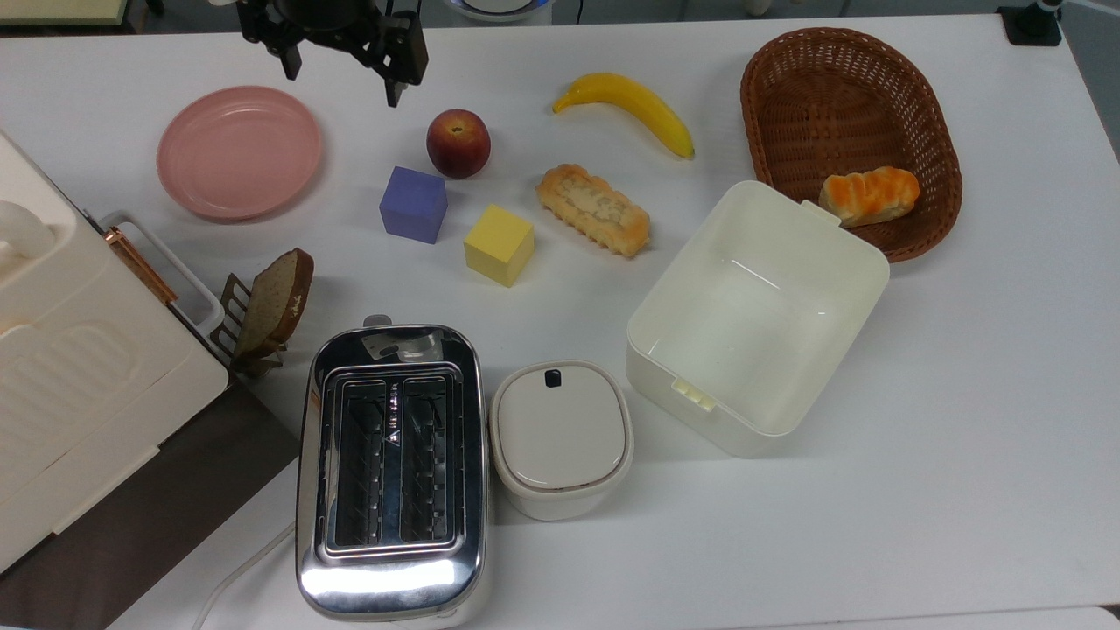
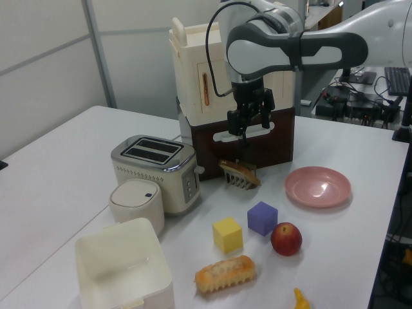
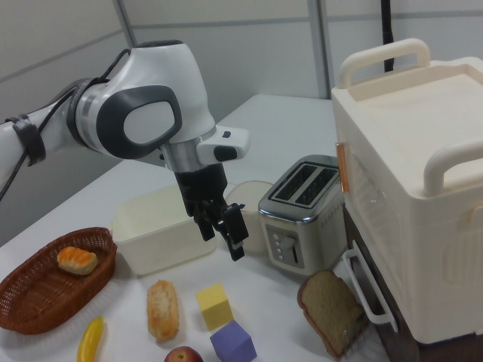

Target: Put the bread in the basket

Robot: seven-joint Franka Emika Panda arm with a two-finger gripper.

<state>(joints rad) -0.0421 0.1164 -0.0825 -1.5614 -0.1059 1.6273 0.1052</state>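
Bread [image 1: 594, 208]: lying on the white worktop [image 1: 962, 394], untouched, between the yellow cube [image 1: 499, 245] and the cream plastic tub [image 1: 757, 319], below the banana [image 1: 626, 107] in the top view.
Wicker basket [image 1: 792, 96]: well apart, at the top view's right; holds an orange-and-cream bun [image 1: 869, 195].
End effector [image 1: 343, 77]: fingers spread, holding nothing, raised near the pink plate [image 1: 239, 150].
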